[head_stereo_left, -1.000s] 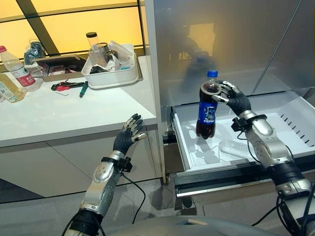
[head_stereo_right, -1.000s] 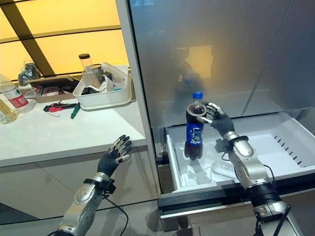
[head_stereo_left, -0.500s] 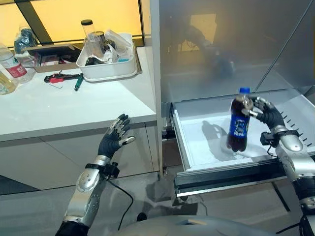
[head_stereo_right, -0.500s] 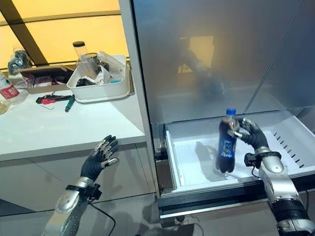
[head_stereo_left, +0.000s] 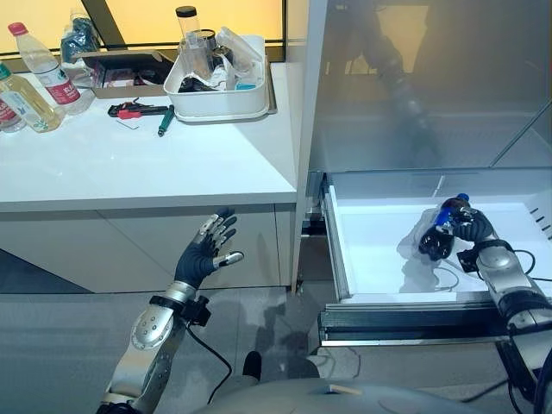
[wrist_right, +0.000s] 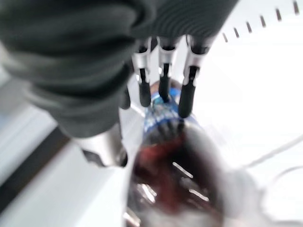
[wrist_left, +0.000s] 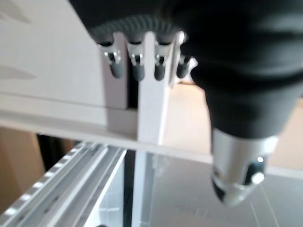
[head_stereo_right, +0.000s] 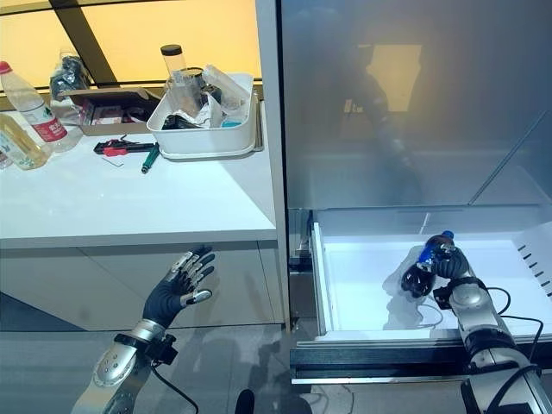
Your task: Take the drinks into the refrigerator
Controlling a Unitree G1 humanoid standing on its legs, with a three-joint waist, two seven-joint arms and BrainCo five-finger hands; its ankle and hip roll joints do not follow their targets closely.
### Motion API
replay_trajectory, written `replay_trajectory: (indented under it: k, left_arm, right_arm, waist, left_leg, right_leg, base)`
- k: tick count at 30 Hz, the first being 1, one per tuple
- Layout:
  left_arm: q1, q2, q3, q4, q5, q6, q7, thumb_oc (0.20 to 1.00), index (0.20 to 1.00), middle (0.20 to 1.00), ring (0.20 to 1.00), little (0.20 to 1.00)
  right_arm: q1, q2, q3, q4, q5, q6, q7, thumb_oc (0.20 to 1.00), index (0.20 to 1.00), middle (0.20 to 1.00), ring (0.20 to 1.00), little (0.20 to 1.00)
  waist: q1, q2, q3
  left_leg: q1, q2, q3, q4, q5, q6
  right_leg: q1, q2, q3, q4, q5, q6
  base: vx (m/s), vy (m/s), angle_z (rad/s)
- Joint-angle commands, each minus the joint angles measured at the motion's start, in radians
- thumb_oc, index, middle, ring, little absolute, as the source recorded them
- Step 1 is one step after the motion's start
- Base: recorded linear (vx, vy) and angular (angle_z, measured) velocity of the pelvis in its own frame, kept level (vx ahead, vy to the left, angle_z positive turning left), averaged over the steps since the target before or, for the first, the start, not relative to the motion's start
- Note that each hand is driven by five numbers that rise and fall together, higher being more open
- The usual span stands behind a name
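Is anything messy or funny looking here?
Nothing is spilled or broken. The cola bottle is tipped over in the open drawer, but the right hand is gripping it there. The white bin on the counter is crammed with jumbled stuff.

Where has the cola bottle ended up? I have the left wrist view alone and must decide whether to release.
Observer: The cola bottle lies tilted inside the open refrigerator drawer, with the right hand curled round it.
Operator: Anything else in that drawer?
Observer: A clear plastic bottle lies right beside the cola bottle.
Operator: Is the left hand near anything?
Observer: The left hand hangs open in front of the white counter, touching nothing.
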Motion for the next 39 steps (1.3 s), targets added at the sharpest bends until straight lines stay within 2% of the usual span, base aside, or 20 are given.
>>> replay_trajectory:
  k: [1,2,3,10,13,18,33,35,38,39]
  left_arm:
    - [-0.062,0.023,0.006,-0.092,-0.024,-0.074,0.026,1.0,1.0,1.0,1.0,1.0]
    - [-0.062,0.023,0.007,-0.092,-0.024,-0.074,0.026,1.0,1.0,1.0,1.0,1.0]
    - [-0.079,0.019,0.0,-0.089,-0.02,-0.075,0.037,1.0,1.0,1.0,1.0,1.0]
    - [-0.132,0.003,-0.027,-0.06,0.002,-0.092,0.081,1.0,1.0,1.0,1.0,1.0]
    - [-0.143,-0.004,-0.028,-0.059,0.007,-0.098,0.097,1.0,1.0,1.0,1.0,1.0]
    - [-0.15,-0.013,-0.033,-0.055,0.01,-0.102,0.115,1.0,1.0,1.0,1.0,1.0]
    - [-0.136,-0.023,-0.015,-0.04,0.011,-0.095,0.118,1.0,1.0,1.0,1.0,1.0]
    - [-0.134,-0.026,-0.012,-0.029,0.009,-0.092,0.114,1.0,1.0,1.0,1.0,1.0]
    - [-0.131,-0.025,-0.006,-0.023,0.003,-0.09,0.11,1.0,1.0,1.0,1.0,1.0]
    - [-0.122,-0.029,0.004,-0.002,-0.008,-0.083,0.101,1.0,1.0,1.0,1.0,1.0]
  right_arm:
    - [-0.084,0.064,0.113,0.065,-0.104,0.013,0.018,0.2,0.2,0.2,0.2,0.2]
    - [-0.085,0.065,0.114,0.065,-0.104,0.013,0.018,0.2,0.2,0.2,0.2,0.2]
    - [-0.077,0.109,0.135,0.07,-0.13,0.015,0.003,0.2,0.2,0.2,0.2,0.2]
    - [-0.035,0.28,0.15,0.141,-0.08,0.008,-0.008,0.2,0.2,0.2,0.2,0.2]
    - [-0.028,0.32,0.15,0.162,-0.059,0.008,-0.013,0.2,0.2,0.2,0.2,0.2]
    - [-0.019,0.344,0.127,0.192,-0.008,0.004,-0.021,0.2,0.2,0.2,0.2,0.2]
    - [0.011,0.323,0.068,0.187,0.065,-0.001,-0.033,0.2,0.2,0.2,0.2,0.2]
    - [0.015,0.313,0.062,0.163,0.073,-0.01,-0.034,1.0,1.0,1.0,1.0,1.0]
    - [0.022,0.296,0.054,0.112,0.087,-0.024,-0.034,1.0,1.0,1.0,1.0,1.0]
    - [0.053,0.256,0.034,-0.004,0.095,-0.047,-0.035,1.0,1.0,1.0,1.0,1.0]
  waist:
    - [0.049,-0.027,0.06]
    - [0.048,-0.027,0.059]
    - [0.053,-0.024,0.08]
    - [0.062,-0.014,0.111]
    - [0.065,-0.013,0.115]
    - [0.06,-0.013,0.104]
    - [0.046,-0.023,0.069]
    - [0.045,-0.025,0.062]
    - [0.042,-0.026,0.057]
    - [0.033,-0.03,0.053]
  left_leg:
    - [0.029,-0.067,0.022,0.007,-0.117,0.081]
    - [0.027,-0.067,0.021,0.007,-0.117,0.081]
    - [0.006,-0.07,0.01,0.008,-0.107,0.082]
    - [-0.027,-0.079,-0.014,0.005,-0.091,0.084]
    - [-0.029,-0.081,-0.017,0.003,-0.091,0.085]
    - [-0.021,-0.081,-0.014,0.002,-0.098,0.084]
    - [0.028,-0.077,-0.001,0.002,-0.125,0.084]
    - [0.037,-0.076,0.0,0.002,-0.128,0.083]
    - [0.041,-0.073,0.003,0.002,-0.129,0.082]
    - [0.046,-0.071,0.005,0.002,-0.13,0.082]
  right_leg:
    - [-0.113,-0.013,0.007,0.019,0.075,0.022]
    - [-0.115,-0.014,0.007,0.02,0.075,0.022]
    - [-0.137,-0.014,0.004,0.023,0.079,0.021]
    - [-0.168,-0.021,-0.015,0.029,0.084,0.019]
    - [-0.169,-0.023,-0.017,0.026,0.085,0.02]
    - [-0.157,-0.026,-0.011,0.015,0.083,0.022]
    - [-0.114,-0.027,0.006,0.008,0.068,0.022]
    - [-0.102,-0.026,0.007,0.006,0.064,0.023]
    - [-0.097,-0.026,0.009,0.006,0.062,0.023]
    - [-0.093,-0.025,0.011,0.005,0.06,0.023]
  base:
    - [-0.11,-0.003,0.2]
    - [-0.09,0.003,0.1]
    - [-0.08,0.007,0.04]
    - [-0.03,0.012,0.04]
    - [0.0,0.013,0.03]
    - [0.02,0.015,0.09]
    - [0.0,0.0,0.0]
    - [0.0,0.0,0.0]
    - [0.0,0.0,0.0]
    - [0.0,0.0,0.0]
